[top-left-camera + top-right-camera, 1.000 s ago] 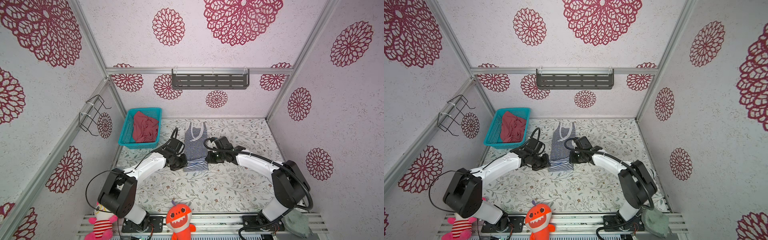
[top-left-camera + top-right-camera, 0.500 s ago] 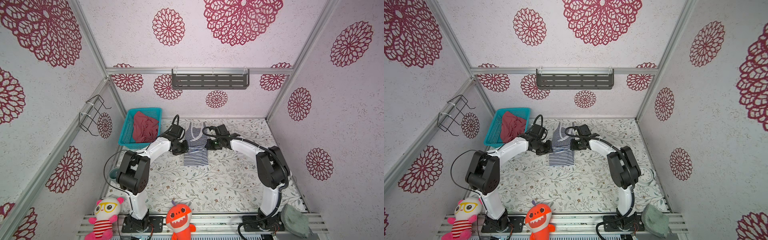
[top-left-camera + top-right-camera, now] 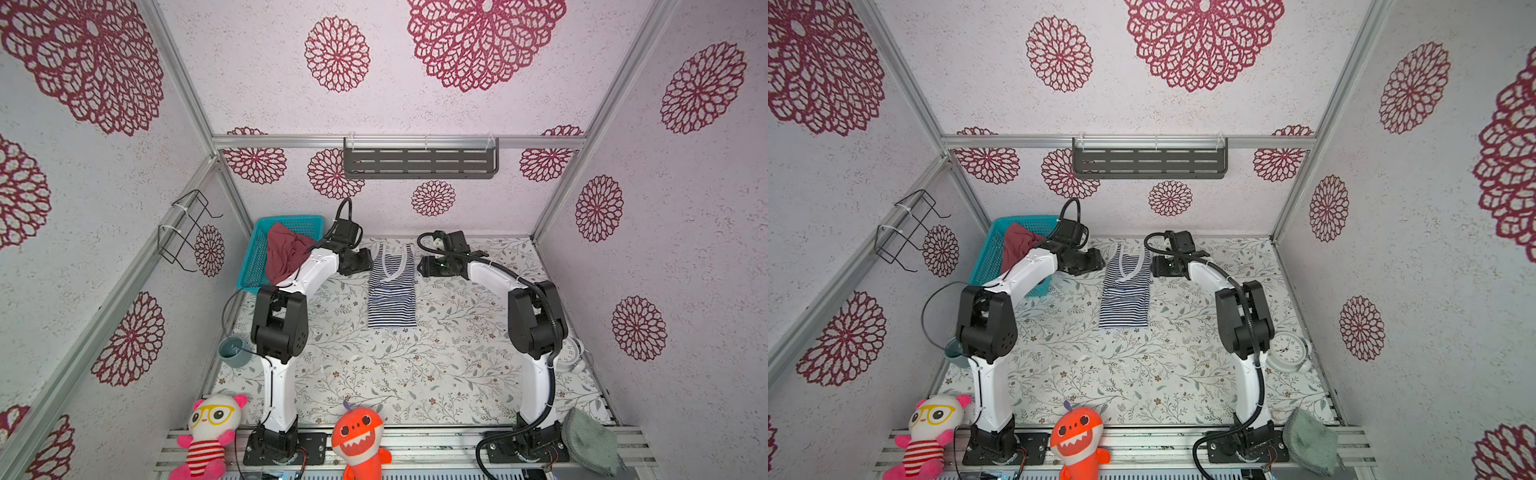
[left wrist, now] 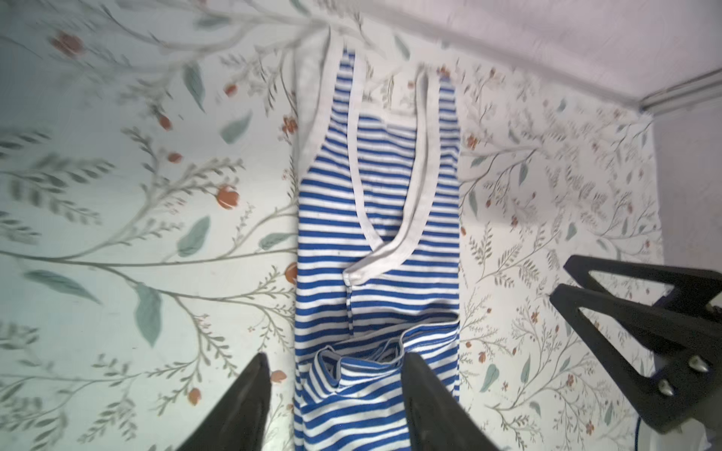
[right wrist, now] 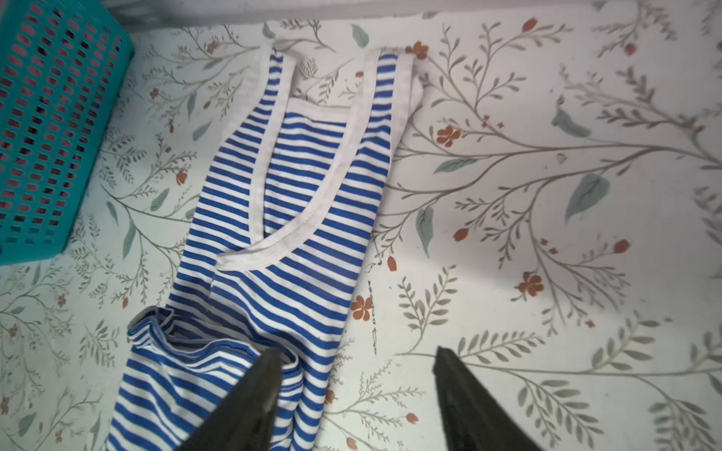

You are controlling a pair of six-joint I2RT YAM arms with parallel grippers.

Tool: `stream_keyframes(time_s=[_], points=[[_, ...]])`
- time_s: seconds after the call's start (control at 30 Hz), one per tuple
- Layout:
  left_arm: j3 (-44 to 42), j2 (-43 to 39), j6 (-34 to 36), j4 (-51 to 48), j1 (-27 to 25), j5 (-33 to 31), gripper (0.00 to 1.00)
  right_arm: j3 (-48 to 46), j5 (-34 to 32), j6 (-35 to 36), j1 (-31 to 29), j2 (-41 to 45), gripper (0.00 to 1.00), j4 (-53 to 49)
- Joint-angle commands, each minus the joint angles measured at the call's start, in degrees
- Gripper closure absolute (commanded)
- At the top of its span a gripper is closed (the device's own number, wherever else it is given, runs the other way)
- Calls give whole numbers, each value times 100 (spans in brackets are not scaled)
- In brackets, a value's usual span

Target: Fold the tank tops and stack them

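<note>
The striped tank top point(image 3: 392, 291) point(image 3: 1124, 293) lies flat at the middle back of the table, straps toward the back wall, its lower part doubled up over its middle. In both top views my left gripper point(image 3: 366, 262) point(image 3: 1099, 261) hovers at its left edge and my right gripper point(image 3: 422, 266) point(image 3: 1154, 266) at its right edge. The left gripper point(image 4: 335, 359) is open above the doubled-up hem point(image 4: 363, 363). Also open, the right gripper point(image 5: 357, 351) has one finger over the hem and the other over bare table. The rose-red tank top point(image 3: 286, 253) point(image 3: 1017, 245) lies crumpled in the teal basket point(image 3: 255, 257) point(image 3: 987, 259).
A teal cup point(image 3: 235, 351) stands by the left arm's base, and a white clock point(image 3: 1287, 351) by the right arm. Two plush toys point(image 3: 210, 432) point(image 3: 359, 436) and a grey-green cloth point(image 3: 590, 440) sit on the front rail. A wire rack point(image 3: 187, 228) hangs on the left wall.
Both grippers carried the striped top's hem from the front toward the back, doubling the lower part over the middle. Both were shut and now stand open, the hem let go.
</note>
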State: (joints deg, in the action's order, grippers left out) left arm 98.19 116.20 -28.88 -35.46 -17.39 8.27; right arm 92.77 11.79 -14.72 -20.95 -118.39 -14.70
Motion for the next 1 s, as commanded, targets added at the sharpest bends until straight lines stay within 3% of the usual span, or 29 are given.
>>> stream_keyframes(time_s=[0.0,0.13,0.53,0.83,0.97], points=[[-1016,-624,-244,405,-195,-79,46,-647,229,-53,-212,733,52,253],[-1754,-498,-679,867,-485,129,49,-1272,464,-361,-519,820,67,562],[-2622,-70,-1104,1182,-930,433,53,-2282,380,-1032,-1184,497,78,1282],[-4571,-1406,-1770,1290,-1548,930,56,-4459,208,-2040,-1930,1947,81,1648],[-4941,-2368,-1892,712,-1821,798,54,-5111,347,-2736,-2433,2996,78,1395]])
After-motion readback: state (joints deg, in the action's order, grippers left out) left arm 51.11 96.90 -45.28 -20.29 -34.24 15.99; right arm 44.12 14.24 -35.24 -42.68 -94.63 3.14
